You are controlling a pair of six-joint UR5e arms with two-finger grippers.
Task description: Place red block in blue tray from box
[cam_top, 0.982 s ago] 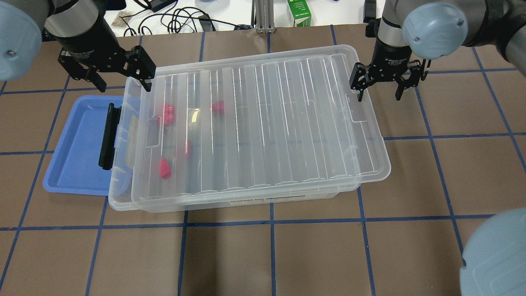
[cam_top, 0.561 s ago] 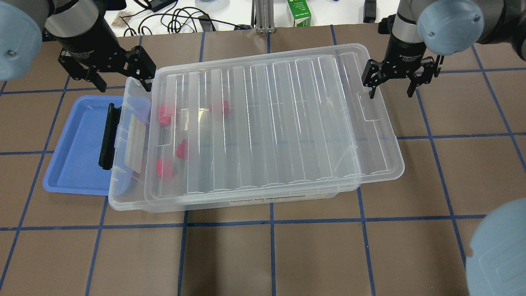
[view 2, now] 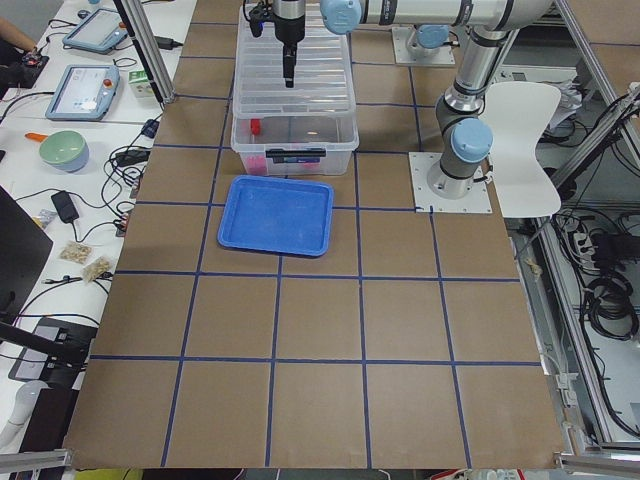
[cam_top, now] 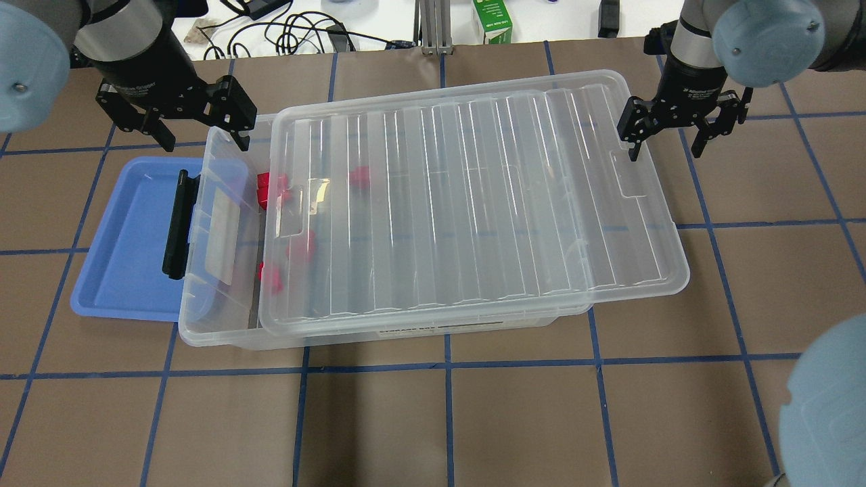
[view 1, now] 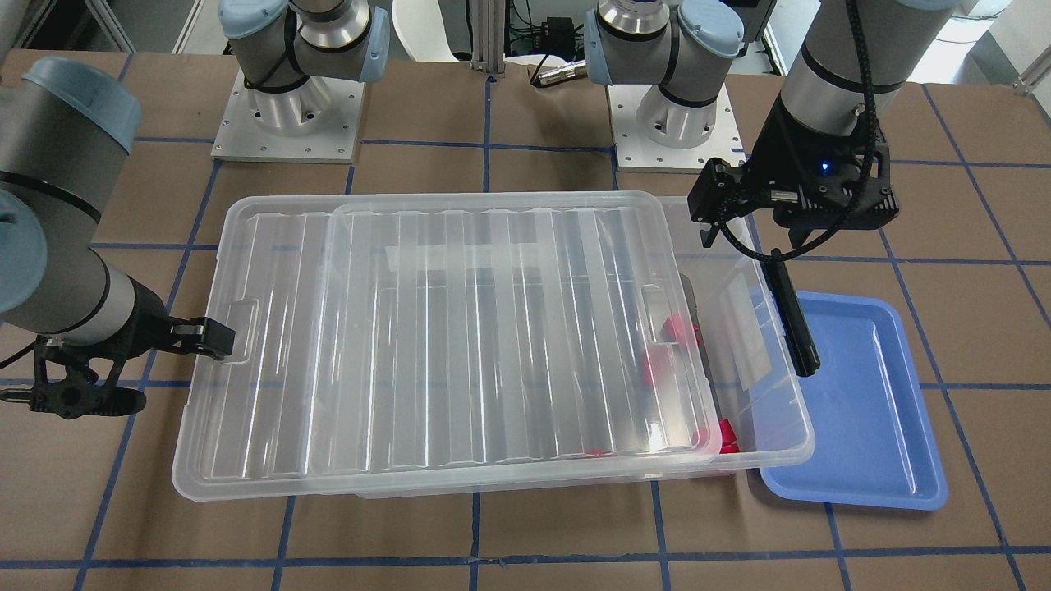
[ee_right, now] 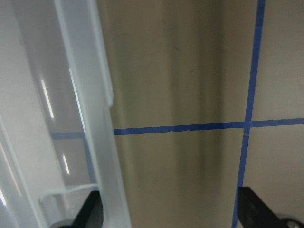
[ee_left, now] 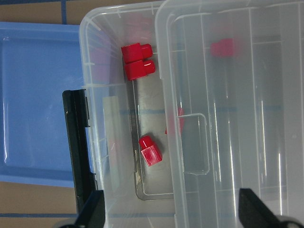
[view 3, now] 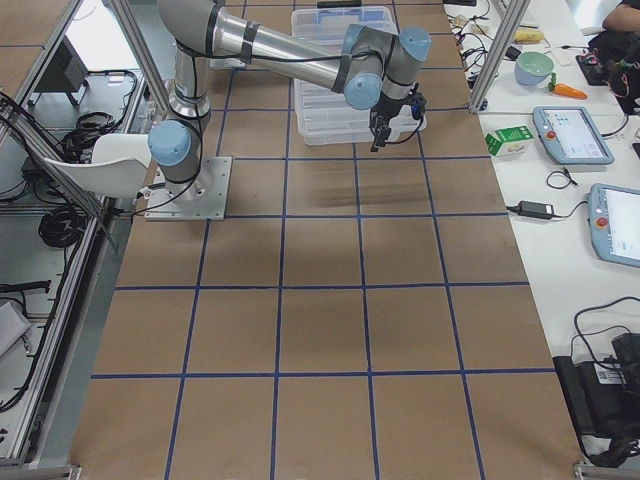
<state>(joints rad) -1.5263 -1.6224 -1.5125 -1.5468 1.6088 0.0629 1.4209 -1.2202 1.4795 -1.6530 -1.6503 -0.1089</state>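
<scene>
The clear box [cam_top: 216, 318] stands mid-table, and its ribbed lid [cam_top: 473, 203] lies shifted to the right, so the box's left end is uncovered. Several red blocks lie inside. One pair [cam_top: 270, 184] and one single block [cam_top: 269, 276] sit at the lid's edge, also in the left wrist view [ee_left: 137, 61] [ee_left: 150, 151]. The blue tray [cam_top: 128, 237] is empty and lies left of the box, partly under it. My left gripper [cam_top: 203, 141] is open and empty above the box's far left corner. My right gripper [cam_top: 665, 152] is open, with one finger at the lid's right handle cut-out, against its rim [ee_right: 95, 118].
A black latch [cam_top: 177, 226] hangs on the box's left end, over the tray. A green carton [cam_top: 492, 20] and cables [cam_top: 298, 34] lie on the white bench beyond the table. The lid overhangs the box on the right.
The lid has slid to the right together with my right gripper, uncovering the box's left end and some red blocks. The left arm has not moved.
</scene>
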